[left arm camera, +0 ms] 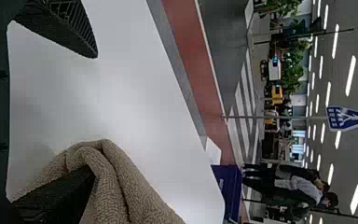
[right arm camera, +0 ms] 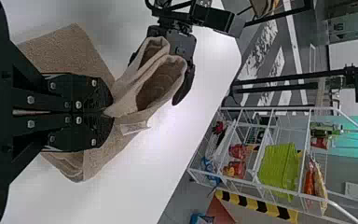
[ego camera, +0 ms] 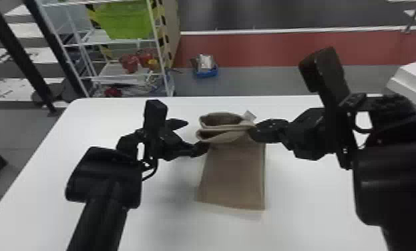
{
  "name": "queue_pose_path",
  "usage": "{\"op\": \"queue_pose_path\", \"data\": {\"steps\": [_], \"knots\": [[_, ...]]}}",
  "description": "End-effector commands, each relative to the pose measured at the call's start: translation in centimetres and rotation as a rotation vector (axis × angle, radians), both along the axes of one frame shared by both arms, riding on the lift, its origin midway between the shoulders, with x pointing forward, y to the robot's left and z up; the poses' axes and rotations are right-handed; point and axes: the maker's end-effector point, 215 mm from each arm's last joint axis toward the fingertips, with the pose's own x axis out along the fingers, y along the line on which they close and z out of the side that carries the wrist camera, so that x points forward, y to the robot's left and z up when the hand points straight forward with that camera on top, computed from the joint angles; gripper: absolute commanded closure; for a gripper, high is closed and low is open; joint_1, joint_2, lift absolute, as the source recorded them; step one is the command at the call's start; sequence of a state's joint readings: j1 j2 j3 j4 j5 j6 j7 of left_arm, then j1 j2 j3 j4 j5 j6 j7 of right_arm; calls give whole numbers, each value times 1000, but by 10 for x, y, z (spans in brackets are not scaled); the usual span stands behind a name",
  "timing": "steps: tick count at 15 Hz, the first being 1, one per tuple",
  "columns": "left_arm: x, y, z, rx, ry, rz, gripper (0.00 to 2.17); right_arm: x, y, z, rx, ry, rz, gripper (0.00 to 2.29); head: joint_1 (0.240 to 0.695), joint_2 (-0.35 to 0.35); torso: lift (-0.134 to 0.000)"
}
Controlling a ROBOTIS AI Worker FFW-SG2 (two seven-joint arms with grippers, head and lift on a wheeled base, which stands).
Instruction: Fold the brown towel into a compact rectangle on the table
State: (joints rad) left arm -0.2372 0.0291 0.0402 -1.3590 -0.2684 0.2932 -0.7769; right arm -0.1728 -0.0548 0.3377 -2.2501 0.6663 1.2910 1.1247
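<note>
- Working on a big white table (ego camera: 110,113), with the fold going on around the middle of it.
- Got a white wire shelving rack (ego camera: 157,43) out past the table's far left part, so no bother to the job.
- Seeing the left arm (ego camera: 107,187) on one side of the cloth and the right arm (ego camera: 394,177) on the other, both at the same far end.
- Got the brown terry-cloth towel (ego camera: 235,177) laid out as a long narrow strip, with the near part flat and the far end raised in floppy loops between the grippers. Would call this the shortening step: narrow enough now, too long to count as compact. Next, gotta bring that raised end toward the robot, lay it over the flat part, square up the edges, then let go and press down.
- Seeing the right gripper (right arm camera: 109,112) clamped on the towel, with both fingers together over the folded plies. Should hang on there until lined up.
- Seeing the left gripper (left arm camera: 94,113) spread wide, with one finger (left arm camera: 67,28) clear of the cloth and the other finger (left arm camera: 56,198) in against the fold. Probably needs closing for a proper two-sided carry, or could end up with a skewed fold.
- Last and littlest: got a pale tag (right arm camera: 135,127) poking out beside the right gripper. Worth tucking in.
</note>
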Motion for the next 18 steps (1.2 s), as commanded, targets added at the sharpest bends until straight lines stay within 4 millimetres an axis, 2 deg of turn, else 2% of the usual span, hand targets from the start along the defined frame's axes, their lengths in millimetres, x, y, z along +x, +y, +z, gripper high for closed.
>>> {"op": "queue_pose_path", "data": {"steps": [1, 4, 7, 12, 14, 18], "knots": [[-2, -10, -1, 7, 5, -16, 36, -3, -1, 2, 2, -4, 2, 1291, 695, 89, -134], [-2, -11, -8, 24, 17, -14, 36, -11, 4, 16, 25, -34, 41, 1291, 695, 79, -134], [-4, -6, -8, 23, 17, -9, 36, -29, 2, 15, 5, -45, 120, 1291, 695, 82, -134], [-9, -5, -14, 22, 28, -6, 36, -60, -11, -13, -76, -38, 246, 1291, 695, 87, -134], [-10, -5, -14, 23, 26, -8, 36, -62, -18, -20, -106, -40, 242, 1291, 695, 82, -134], [-16, -7, -19, 22, 34, -10, 36, -68, -14, -33, -153, -57, 264, 1291, 695, 69, -134]]}}
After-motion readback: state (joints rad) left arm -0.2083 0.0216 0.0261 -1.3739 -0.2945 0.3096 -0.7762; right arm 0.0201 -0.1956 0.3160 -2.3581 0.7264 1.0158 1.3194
